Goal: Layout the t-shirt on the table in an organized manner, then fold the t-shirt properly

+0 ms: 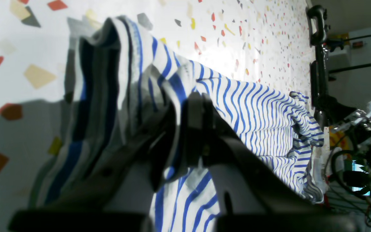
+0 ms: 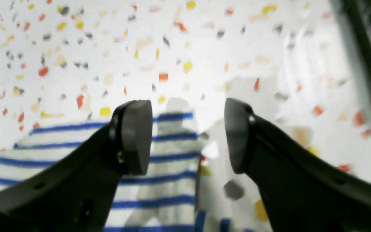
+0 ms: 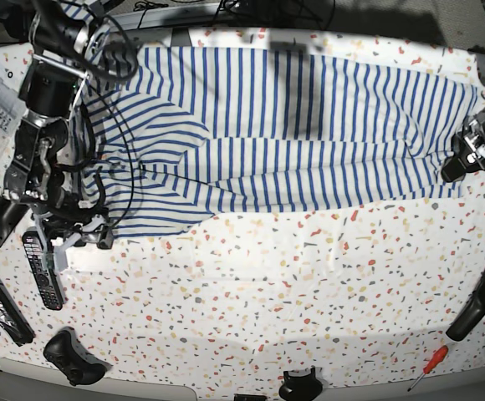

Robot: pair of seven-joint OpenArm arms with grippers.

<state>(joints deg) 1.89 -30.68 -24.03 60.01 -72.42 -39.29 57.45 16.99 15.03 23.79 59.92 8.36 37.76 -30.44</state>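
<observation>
The white t-shirt (image 3: 293,125) with thin blue stripes lies spread across the far half of the speckled table (image 3: 268,292), with folds at its left side. My left gripper (image 3: 462,160) is at the shirt's right edge, shut on a bunched fold of the t-shirt (image 1: 253,109), as the left wrist view shows at the gripper (image 1: 185,106). My right gripper (image 3: 84,238) is at the shirt's lower left corner. In the right wrist view it (image 2: 187,135) is open just above a corner of the t-shirt (image 2: 172,161) on the table (image 2: 204,48), holding nothing.
A remote control (image 3: 42,271), a long black bar (image 3: 0,305) and a game controller (image 3: 74,355) lie at the left front. A red-handled screwdriver (image 3: 426,368) and a black handle (image 3: 470,309) lie at the right front. Cables run along the far edge.
</observation>
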